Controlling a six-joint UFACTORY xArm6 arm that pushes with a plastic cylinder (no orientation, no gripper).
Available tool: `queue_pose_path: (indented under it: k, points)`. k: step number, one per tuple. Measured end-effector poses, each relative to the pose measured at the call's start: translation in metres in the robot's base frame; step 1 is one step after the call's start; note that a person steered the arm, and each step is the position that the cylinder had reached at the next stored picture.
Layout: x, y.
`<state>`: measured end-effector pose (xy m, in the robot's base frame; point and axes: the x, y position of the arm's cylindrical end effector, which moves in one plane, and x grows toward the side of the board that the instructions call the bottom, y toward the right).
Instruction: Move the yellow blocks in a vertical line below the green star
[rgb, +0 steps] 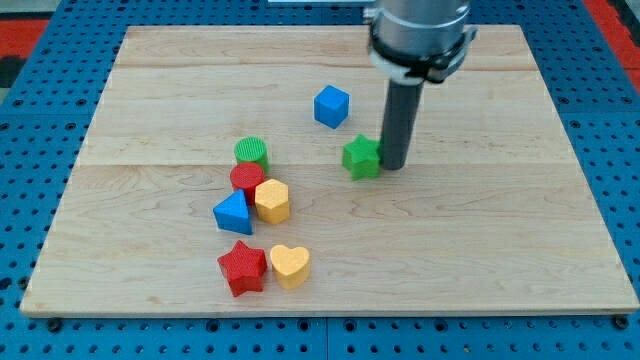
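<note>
The green star lies near the board's middle. My tip stands just to its right, touching or nearly touching it. The yellow hexagon block sits left of and below the star, in a cluster with other blocks. The yellow heart lies lower, near the view's bottom, beside a red star. Both yellow blocks are to the left of the star's column.
A blue cube sits above and left of the green star. A green cylinder, a red block and a blue triangular block crowd against the yellow hexagon. The wooden board ends at a blue pegboard surround.
</note>
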<state>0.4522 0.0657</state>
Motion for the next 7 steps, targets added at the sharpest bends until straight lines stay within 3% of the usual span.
queue_pose_path:
  k: [2,3,4,6,7]
  points:
    - [-0.029,-0.024]
    - [0.004,0.015]
    - [0.071,0.003]
    - [0.081,-0.145]
    - [0.052,-0.152]
